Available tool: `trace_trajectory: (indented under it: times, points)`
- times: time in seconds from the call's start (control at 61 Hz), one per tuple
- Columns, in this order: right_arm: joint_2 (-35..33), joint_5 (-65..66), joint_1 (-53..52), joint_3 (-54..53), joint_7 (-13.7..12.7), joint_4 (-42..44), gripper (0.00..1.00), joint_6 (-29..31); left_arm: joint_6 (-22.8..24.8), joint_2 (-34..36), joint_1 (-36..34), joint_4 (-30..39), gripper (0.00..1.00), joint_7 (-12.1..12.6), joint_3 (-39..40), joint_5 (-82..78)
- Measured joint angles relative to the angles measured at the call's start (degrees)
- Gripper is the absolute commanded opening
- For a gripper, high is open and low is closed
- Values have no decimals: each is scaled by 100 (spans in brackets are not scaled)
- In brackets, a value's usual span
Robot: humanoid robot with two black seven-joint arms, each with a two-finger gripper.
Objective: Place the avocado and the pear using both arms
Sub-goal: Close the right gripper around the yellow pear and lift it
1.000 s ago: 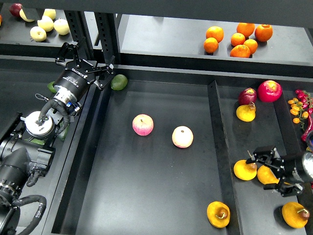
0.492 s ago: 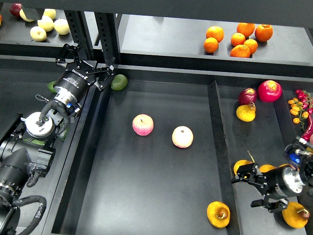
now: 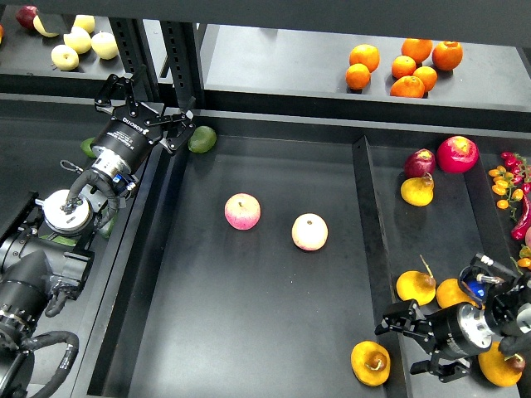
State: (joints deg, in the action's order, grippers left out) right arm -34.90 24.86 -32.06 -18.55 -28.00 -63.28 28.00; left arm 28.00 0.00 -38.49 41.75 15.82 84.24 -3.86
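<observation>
Beside squat dimpled pear: right end effector spread, empty.

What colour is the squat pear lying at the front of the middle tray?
Orange-yellow, with a dark brown dimple: the squat pear, clearest in the head view.

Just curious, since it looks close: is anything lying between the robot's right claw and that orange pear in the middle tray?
No. In the head view, only the tray divider runs between the right gripper and the pear; no fruit.

Both arms are showing matte black casings: the left arm is wearing a silver round cap, looped black cables and white lettering near its gripper, while the right arm is showing a silver ring and a blue part.
</observation>
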Motion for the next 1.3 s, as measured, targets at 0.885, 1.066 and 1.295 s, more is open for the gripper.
trace_trajectory:
  times: [0.885,1.066,1.295]
  points:
    - [370,165,153,9,0,344,95,0,0,0,0,0,100,17,3,-1]
    - [441,167,219,2,0,398,91,0,0,0,0,4,100,19,7,-1]
    - [513,162,230,-21,0,448,66,0,0,0,0,4,100,26,7,-1]
